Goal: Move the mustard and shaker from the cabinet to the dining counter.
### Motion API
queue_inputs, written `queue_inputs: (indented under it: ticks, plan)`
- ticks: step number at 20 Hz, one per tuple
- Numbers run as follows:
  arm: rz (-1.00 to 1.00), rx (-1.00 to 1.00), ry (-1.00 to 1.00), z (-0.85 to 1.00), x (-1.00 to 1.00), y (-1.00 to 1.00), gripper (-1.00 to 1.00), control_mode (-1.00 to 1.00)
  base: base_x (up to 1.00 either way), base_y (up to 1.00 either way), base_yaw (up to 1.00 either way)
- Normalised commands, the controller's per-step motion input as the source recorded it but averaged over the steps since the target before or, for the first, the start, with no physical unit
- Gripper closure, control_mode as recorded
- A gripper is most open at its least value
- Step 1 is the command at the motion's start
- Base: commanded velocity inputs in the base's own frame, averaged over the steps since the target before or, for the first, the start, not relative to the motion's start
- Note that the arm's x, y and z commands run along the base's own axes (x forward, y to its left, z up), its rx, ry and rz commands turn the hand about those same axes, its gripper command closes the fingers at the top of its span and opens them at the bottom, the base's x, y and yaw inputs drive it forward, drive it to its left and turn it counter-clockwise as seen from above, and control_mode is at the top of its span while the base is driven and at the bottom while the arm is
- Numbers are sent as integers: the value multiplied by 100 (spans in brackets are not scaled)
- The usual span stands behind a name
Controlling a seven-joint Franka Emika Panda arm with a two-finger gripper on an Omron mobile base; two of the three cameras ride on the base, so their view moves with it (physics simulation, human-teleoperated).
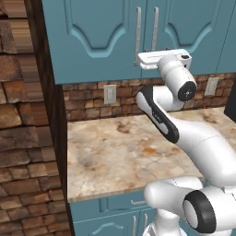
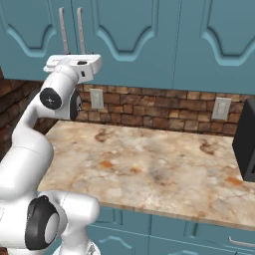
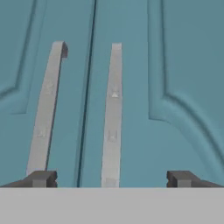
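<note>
The teal cabinet [image 1: 92, 27] [image 2: 149, 40] [image 3: 183, 65] has both arched doors shut, so the mustard and shaker are hidden. Two long silver bar handles [image 1: 138, 32] [image 2: 79, 27] flank the door seam. My gripper [image 1: 142, 60] [image 2: 54, 63] [image 3: 112, 179] is raised to the lower ends of these handles and is open, holding nothing. In the hand view the right handle [image 3: 112, 113] stands between my fingertips [image 3: 41, 178], and the left handle [image 3: 46, 109] rises just above the left tip. The dining counter is out of view.
Below the cabinet lies a short marbled counter [image 1: 120, 147] [image 2: 149, 169] against a brick backsplash with outlets [image 1: 109, 93] [image 2: 221, 108]. A dark appliance [image 2: 246, 144] stands at its right end. A brick wall [image 1: 23, 115] closes the left side. Teal drawers [image 2: 199, 231] sit under the counter.
</note>
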Motion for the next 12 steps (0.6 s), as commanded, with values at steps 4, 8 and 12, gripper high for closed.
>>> queue_inputs:
  ticks: [4, 8, 12]
  plan:
    - [0, 0, 0, 7, 54, 0, -100, -100, 0, 0, 0]
    - [0, 0, 0, 7, 52, 0, -100, -100, 0, 0, 0]
    - [-3, 0, -1, 2, 53, 0, 100, -100, 0, 0, 0]
